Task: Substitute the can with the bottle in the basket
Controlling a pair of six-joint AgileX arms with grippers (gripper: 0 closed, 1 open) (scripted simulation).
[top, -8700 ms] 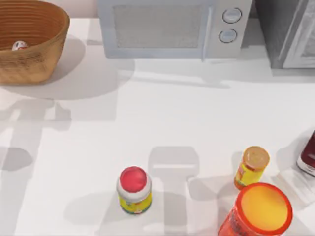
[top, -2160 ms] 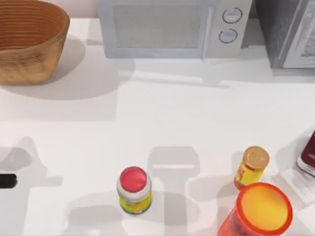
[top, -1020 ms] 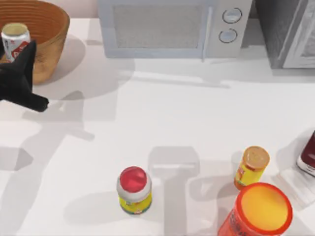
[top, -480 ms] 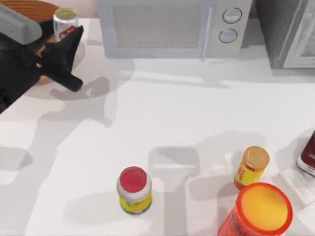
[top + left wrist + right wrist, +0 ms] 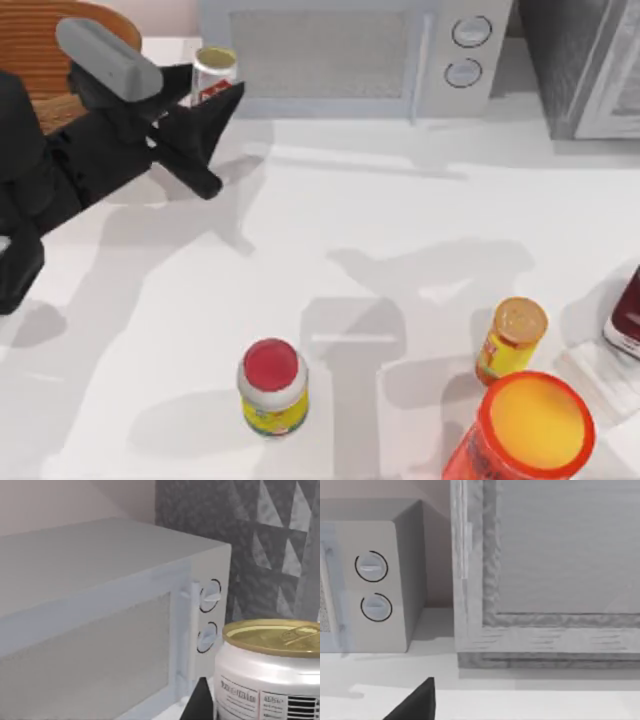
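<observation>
Now can (image 5: 212,76) clamped in left claw (image 5: 205,110), lifted right of basket (image 5: 45,60), just before microwave (image 5: 340,55). Red-capped bottle (image 5: 272,385) and yellow bottle (image 5: 511,340) stand near bench (image 5: 400,240) front. Left wrist view: can's gold top (image 5: 272,637), microwave dials beyond. Right claw (image 5: 415,702): grip state unclear.
</observation>
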